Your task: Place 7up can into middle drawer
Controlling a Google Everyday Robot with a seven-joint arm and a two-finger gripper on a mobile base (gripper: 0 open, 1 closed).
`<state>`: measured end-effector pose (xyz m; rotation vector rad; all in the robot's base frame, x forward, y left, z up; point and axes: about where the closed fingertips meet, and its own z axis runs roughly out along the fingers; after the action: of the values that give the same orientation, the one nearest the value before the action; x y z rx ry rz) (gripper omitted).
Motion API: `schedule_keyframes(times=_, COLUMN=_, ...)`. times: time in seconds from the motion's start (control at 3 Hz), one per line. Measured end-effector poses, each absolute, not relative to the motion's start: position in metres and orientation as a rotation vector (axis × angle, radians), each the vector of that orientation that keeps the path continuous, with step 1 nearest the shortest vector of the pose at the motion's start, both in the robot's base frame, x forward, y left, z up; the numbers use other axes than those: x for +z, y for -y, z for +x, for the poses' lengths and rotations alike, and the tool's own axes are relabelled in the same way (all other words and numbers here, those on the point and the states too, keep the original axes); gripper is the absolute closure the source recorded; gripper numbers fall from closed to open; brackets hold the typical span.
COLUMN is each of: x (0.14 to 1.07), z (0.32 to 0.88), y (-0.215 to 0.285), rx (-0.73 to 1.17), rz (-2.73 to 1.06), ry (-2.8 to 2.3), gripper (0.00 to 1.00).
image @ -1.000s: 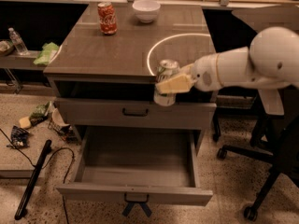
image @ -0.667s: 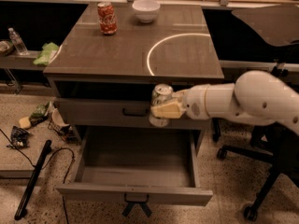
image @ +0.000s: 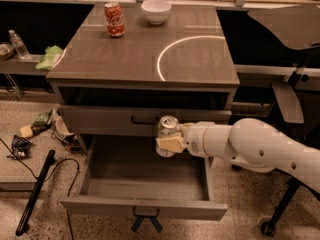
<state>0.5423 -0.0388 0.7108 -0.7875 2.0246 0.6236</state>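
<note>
My gripper is shut on the 7up can, a silver-and-green can with a shiny top, held upright. It hangs above the back right part of the open middle drawer, a wide shallow grey drawer with a plain grey inside and dark crossed strips on its front handle. The can is in front of the closed drawer front above, just right of its black handle. My white arm reaches in from the right.
A red Coca-Cola can and a white bowl stand at the back of the cabinet top. Litter and a black cable lie on the floor at the left. A chair base stands at the right.
My gripper has carried the can down from the cabinet top's front edge and a little to the left, to just above the open drawer.
</note>
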Motion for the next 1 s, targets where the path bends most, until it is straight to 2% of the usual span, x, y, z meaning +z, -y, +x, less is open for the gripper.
schedule_keyframes(times=0.33, x=0.703, z=0.551, y=0.047, rx=0.556, rz=-0.733, ry=-2.022, gripper=1.00)
schedule_keyframes(times=1.0, x=0.664, z=0.552, y=0.037, rx=0.562, rz=-0.770, ry=-1.999, gripper=1.00)
